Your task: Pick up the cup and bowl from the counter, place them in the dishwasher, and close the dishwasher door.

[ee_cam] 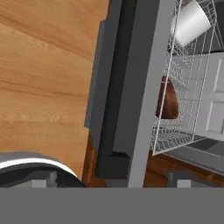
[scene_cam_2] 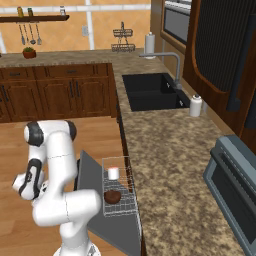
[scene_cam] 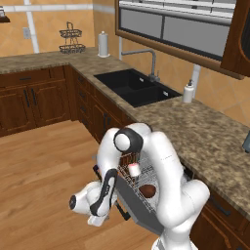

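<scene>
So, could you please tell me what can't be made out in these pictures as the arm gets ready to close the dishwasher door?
- Dishwasher door handle: in the right base view the arm covers the door's outer edge; in the left base view it is largely behind the arm.
- Bowl: in the hand view the door's edge hides its left part.
- Cup inside: too small in the left base view to judge.

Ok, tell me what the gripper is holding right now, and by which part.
Nothing. The gripper hangs open and empty below the lowered dishwasher door. The cup and bowl already sit in the rack.
</scene>
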